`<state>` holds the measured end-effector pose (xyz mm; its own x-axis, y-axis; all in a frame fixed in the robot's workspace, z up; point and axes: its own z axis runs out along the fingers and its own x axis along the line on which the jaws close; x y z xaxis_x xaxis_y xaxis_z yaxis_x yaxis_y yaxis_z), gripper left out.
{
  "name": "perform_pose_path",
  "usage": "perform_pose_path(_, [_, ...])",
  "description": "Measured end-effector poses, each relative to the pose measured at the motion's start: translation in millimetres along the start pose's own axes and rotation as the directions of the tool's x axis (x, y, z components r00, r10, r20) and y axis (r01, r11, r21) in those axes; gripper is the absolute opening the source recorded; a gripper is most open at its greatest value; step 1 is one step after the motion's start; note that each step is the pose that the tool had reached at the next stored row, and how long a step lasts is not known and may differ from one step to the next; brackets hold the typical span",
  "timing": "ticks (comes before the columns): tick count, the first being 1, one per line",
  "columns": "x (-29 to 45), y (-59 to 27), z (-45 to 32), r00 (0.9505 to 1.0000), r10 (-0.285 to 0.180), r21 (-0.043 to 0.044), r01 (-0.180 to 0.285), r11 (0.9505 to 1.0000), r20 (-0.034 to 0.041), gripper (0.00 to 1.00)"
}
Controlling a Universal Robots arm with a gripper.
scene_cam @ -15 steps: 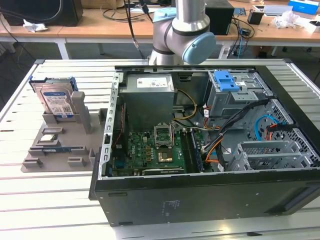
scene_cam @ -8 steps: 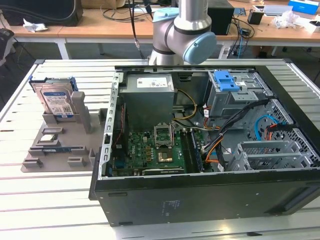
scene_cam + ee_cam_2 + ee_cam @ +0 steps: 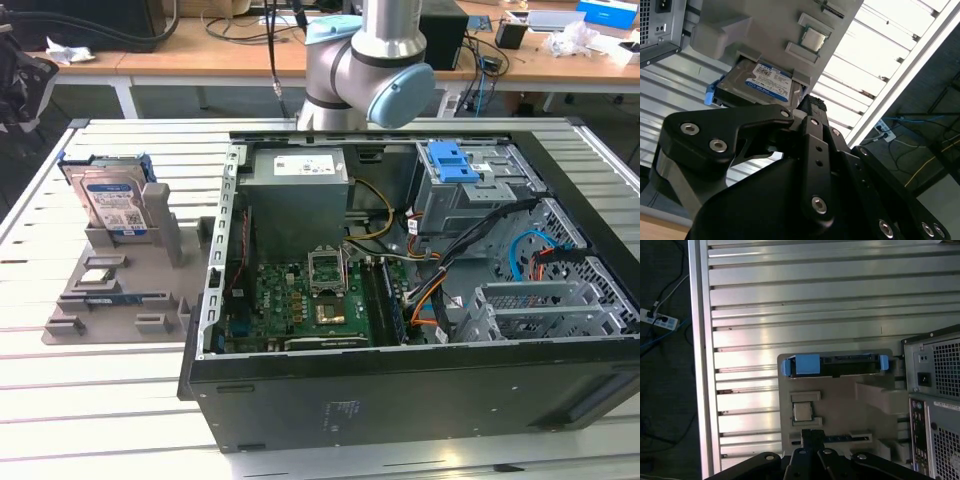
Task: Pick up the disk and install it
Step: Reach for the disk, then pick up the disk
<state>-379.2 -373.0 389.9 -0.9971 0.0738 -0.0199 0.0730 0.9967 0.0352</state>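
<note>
1. The exterior view's left: the disk point(image 3: 112, 200) leans upright in a grey stand point(image 3: 165, 235).
2. In the first wrist view the gripper point(image 3: 811, 432), pressed together and empty, hovers apart from the disk, whose long edge lies crosswise ahead.
3. The exterior view's right: the open case point(image 3: 400, 400).

exterior: high, angled down over computer case point(image 3: 400, 300) | both wrist views: nearer, past the tool point(image 3: 811, 107) | all share: disk point(image 3: 115, 205), grey holder point(image 3: 150, 290)

The disk point(image 3: 112, 203) is silver with a white-and-blue label, its stand point(image 3: 165, 262) grey, the slatted table point(image 3: 70, 400) silvery.
</note>
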Motion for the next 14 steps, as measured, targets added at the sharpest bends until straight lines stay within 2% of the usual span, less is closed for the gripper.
perform_pose_path(10, [-0.7,0.1,0.0,1.0,0.0,0.0,0.0,1.0,0.0,0.11])
perform_pose_path(11, [-0.7,0.0,0.0,0.9999,-0.013,-0.0002,0.013,0.9999,-0.0004,0.11])
perform_pose_path(12, [-0.7,0.1,0.0,0.9982,-0.059,-0.0012,0.059,0.9982,-0.0019,0.11])
perform_pose_path(13, [-0.7,0.0,0.0,0.9979,-0.064,-0.0013,0.064,0.9979,-0.0022,0.11])
perform_pose_path(14, [-0.7,0.1,0.1,0.9932,-0.116,-0.0026,0.116,0.9932,-0.0039,0.11])
